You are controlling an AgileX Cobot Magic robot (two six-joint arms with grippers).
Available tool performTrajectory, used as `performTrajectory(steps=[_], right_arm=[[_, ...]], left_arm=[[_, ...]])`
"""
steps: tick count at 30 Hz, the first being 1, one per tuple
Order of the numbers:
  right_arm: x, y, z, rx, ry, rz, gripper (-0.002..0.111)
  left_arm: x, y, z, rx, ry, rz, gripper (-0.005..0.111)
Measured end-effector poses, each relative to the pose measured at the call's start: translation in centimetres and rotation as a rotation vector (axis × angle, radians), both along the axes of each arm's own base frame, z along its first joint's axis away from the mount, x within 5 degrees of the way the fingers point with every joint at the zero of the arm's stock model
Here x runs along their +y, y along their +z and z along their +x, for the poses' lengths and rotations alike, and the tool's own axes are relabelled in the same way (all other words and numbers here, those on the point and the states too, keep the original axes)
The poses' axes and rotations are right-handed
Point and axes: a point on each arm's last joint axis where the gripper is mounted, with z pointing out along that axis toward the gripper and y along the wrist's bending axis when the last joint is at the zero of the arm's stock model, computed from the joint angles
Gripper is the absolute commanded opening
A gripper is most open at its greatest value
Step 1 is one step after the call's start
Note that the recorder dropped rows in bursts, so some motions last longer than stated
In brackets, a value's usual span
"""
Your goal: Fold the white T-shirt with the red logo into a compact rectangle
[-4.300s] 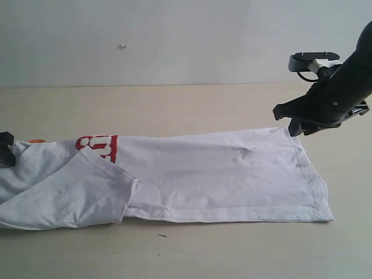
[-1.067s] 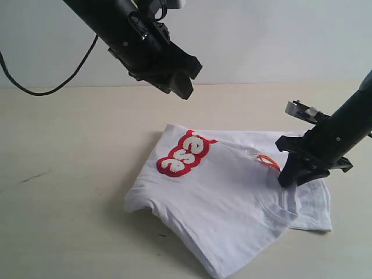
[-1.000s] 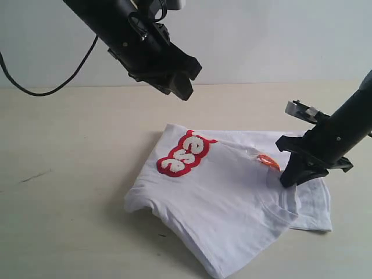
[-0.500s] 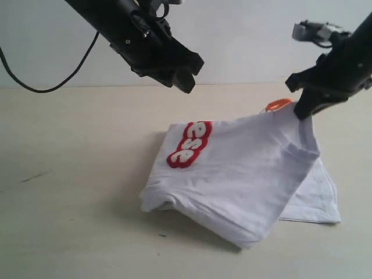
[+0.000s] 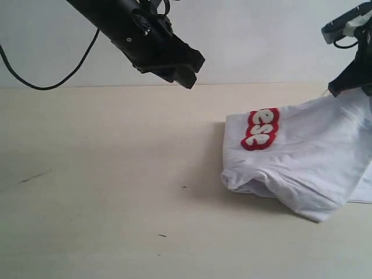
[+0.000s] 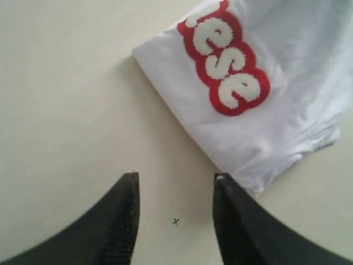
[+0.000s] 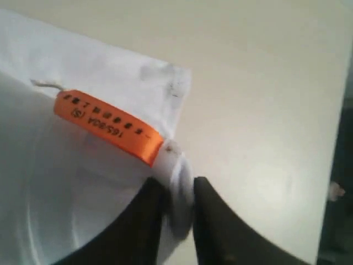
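The white T-shirt [image 5: 308, 157] hangs bunched at the right of the table, one end lifted, its lower fold resting on the tabletop. The red logo [image 5: 260, 128] shows a few letters on its upper left part and appears again as the red logo [image 6: 225, 58] in the left wrist view. My right gripper [image 7: 177, 185] is shut on the shirt's collar next to the orange neck tag [image 7: 107, 126]; in the exterior view the right gripper [image 5: 340, 88] is at the far right edge. My left gripper [image 5: 187, 75] hangs open above the table, fingers [image 6: 126, 212] apart over bare wood.
The beige tabletop [image 5: 104, 174] stretches left of the shirt, with small dark specks [image 5: 183, 187] on it. A black cable [image 5: 52, 70] loops from the left arm at the back. A pale wall stands behind the table.
The right gripper has pulled the collar up and to the right, dragging the shirt rightward across the table; the logo now sits further right. The left gripper has moved up and to the right, staying open.
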Motion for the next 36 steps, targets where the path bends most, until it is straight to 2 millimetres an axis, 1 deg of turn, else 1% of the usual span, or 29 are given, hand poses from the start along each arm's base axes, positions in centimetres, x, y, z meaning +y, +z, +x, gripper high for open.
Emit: performTrajectory(steps=[1, 2, 4, 8, 10, 13, 15, 17, 20, 22, 23, 24, 26, 30, 31, 34, 36], right_arm=[[-0.3, -0.5, 0.2, 0.001, -0.020, -0.030, 0.041], [-0.7, -1.2, 0.6, 0.008, -0.031, -0.073, 0.043], [-1.1, -2.2, 1.0, 0.007, -0.062, -0.108, 0.044], [-1.3, -4.3, 1.3, 0.025, -0.143, -0.111, 0.043], [-1.3, -5.3, 1.2, 0.056, -0.175, -0.049, 0.043], [-1.2, -6.6, 0.6, 0.122, -0.215, 0.153, 0.043], [-1.9, -7.1, 0.2, 0.148, -0.242, 0.263, 0.043], [-3.1, -7.5, -0.3, 0.163, -0.276, 0.352, 0.043], [-5.0, -8.1, -1.3, 0.176, -0.324, 0.398, 0.043], [-5.6, -8.7, -1.9, 0.186, -0.342, 0.411, 0.041], [-5.7, -9.0, -1.9, 0.191, -0.344, 0.418, 0.038], [-5.6, -9.3, -2.0, 0.199, -0.342, 0.430, 0.034], [-5.0, -10.1, -1.8, 0.223, -0.313, 0.468, 0.022], [-2.6, -11.9, -1.2, 0.285, -0.241, 0.559, 0.002], [-1.9, -12.2, -1.0, 0.295, -0.222, 0.577, 0.000], [0.9, -12.7, -0.5, 0.321, -0.138, 0.638, 0.000], [3.2, -12.9, -0.2, 0.332, -0.078, 0.684, 0.000]], left_arm=[[0.0, 0.0, 0.0, 0.000, 0.000, 0.000, 0.043], [0.0, 0.0, 0.0, 0.000, 0.000, 0.000, 0.043], [0.0, 0.0, 0.0, 0.000, 0.000, 0.000, 0.043], [-0.1, -0.3, -0.2, 0.004, -0.032, -0.008, 0.043], [-0.3, -0.8, -0.2, 0.016, -0.052, -0.008, 0.043], [-0.5, -2.2, -0.1, 0.052, -0.069, 0.011, 0.043], [-0.5, -2.8, -0.1, 0.075, -0.079, 0.027, 0.043], [-0.5, -3.0, -0.2, 0.091, -0.087, 0.038, 0.043], [-0.5, -3.0, -0.2, 0.092, -0.092, 0.041, 0.043], [-0.5, -3.0, -0.2, 0.092, -0.092, 0.041, 0.043], [-0.5, -3.0, -0.2, 0.092, -0.092, 0.041, 0.043], [-0.5, -3.1, -0.3, 0.094, -0.093, 0.042, 0.043], [-0.5, -3.0, -0.2, 0.094, -0.093, 0.041, 0.043], [-0.4, -3.1, -0.3, 0.096, -0.098, 0.057, 0.043], [-0.3, -3.2, -0.3, 0.096, -0.102, 0.069, 0.043], [0.3, -3.3, -0.2, 0.108, -0.104, 0.099, 0.043], [0.9, -3.4, 0.1, 0.122, -0.096, 0.113, 0.043]])
